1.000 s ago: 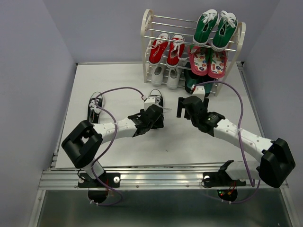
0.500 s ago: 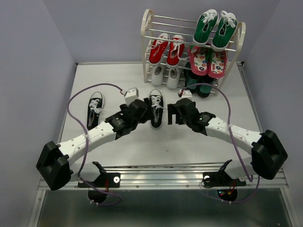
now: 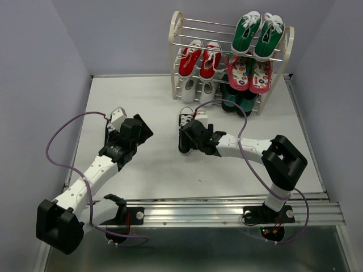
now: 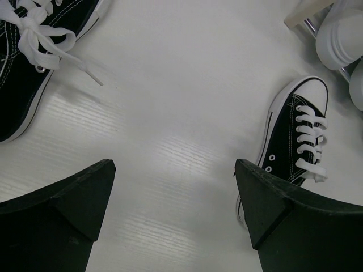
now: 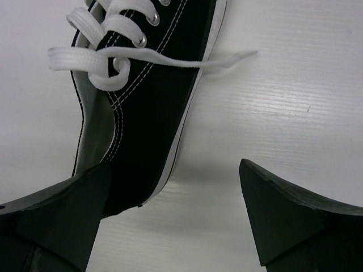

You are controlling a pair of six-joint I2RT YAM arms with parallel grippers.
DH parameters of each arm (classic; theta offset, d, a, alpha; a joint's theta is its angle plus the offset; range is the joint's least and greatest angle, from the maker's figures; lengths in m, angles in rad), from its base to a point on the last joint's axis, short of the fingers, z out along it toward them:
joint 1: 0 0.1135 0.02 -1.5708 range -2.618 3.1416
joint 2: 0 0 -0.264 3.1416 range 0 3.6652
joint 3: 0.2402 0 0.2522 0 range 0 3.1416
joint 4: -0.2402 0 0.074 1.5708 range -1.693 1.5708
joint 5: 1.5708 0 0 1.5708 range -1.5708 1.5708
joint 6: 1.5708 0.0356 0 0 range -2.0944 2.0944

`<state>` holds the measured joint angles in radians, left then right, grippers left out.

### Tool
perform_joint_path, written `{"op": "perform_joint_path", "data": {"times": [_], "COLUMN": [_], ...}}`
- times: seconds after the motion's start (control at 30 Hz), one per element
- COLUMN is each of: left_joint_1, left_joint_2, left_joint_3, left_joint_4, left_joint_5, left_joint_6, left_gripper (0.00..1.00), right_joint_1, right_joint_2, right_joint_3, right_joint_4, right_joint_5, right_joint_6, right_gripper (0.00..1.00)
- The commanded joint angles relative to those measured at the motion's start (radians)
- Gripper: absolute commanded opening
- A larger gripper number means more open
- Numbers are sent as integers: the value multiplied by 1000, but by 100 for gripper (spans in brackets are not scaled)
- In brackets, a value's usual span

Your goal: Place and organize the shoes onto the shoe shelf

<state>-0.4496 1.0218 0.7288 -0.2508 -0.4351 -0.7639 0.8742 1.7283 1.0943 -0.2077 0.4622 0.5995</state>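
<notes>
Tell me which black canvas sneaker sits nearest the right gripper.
The black white-laced sneaker mid-table before the cream rod shelf: the right gripper hovers at its heel. Its twin lies far left.

The shoe shelf stood at the upper centre of the top view, on the counter's far edge. One loose shoe lay mid-frame before it. A second loose shoe lay well apart, to its left.

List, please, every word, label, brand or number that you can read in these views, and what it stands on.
No text can be read.
Black canvas sneaker with white laces and its mate: no legible brand or label.
Pink patterned shoes on the cream-white rod shelf: coloured insole marks, too small to read.
</notes>
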Motion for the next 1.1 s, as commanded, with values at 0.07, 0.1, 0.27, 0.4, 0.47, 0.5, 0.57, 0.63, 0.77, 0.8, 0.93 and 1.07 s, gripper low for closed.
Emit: {"op": "perform_joint_path", "data": {"times": [0.07, 0.1, 0.27, 0.4, 0.47, 0.5, 0.57, 0.63, 0.77, 0.8, 0.93, 1.07], "left_joint_1": [6, 8, 8, 8, 8, 8, 8, 8, 8, 8, 8, 8], "left_joint_2": [-29, -29, -37, -51, -52, -52, -55, -60, -77, -81, -92, -100], "left_joint_3": [-26, -29, -37, -48, -52, -54, -55, -60, -81, -91, -101, -109], "left_joint_4": [39, 44, 61, 73, 79, 82, 90, 96, 116, 122, 128, 140], "left_joint_5": [18, 24, 44, 48, 58, 64, 82, 90, 110, 113, 121, 133], "left_joint_6": [12, 12, 17, 15, 15, 14, 15, 14, 9, 8, 6, 6], "left_gripper": [99, 99, 99, 99, 99, 99, 99, 99, 99, 99, 99, 99], "right_joint_1": [71, 71, 92, 101, 112, 126, 140, 140, 149, 149, 149, 149], "right_joint_2": [19, 11, -27, -49, -44, -39, -23, -4, 56, 82, 152, 221], "right_joint_3": [87, 96, 128, 139, 156, 164, 186, 200, 245, 256, 323, 378], "right_joint_4": [48, 22, -105, -153, -153, -153, -153, -156, -177, -186, -225, -242], "right_joint_5": [90, 110, 180, 198, 187, 184, 182, 182, 199, 217, 270, 300], "right_joint_6": [22, 26, 78, 124, 131, 137, 149, 167, 230, 261, 309, 329], "right_gripper": [100, 100, 100, 100, 100, 100, 100, 100, 100, 100, 100, 100]}}
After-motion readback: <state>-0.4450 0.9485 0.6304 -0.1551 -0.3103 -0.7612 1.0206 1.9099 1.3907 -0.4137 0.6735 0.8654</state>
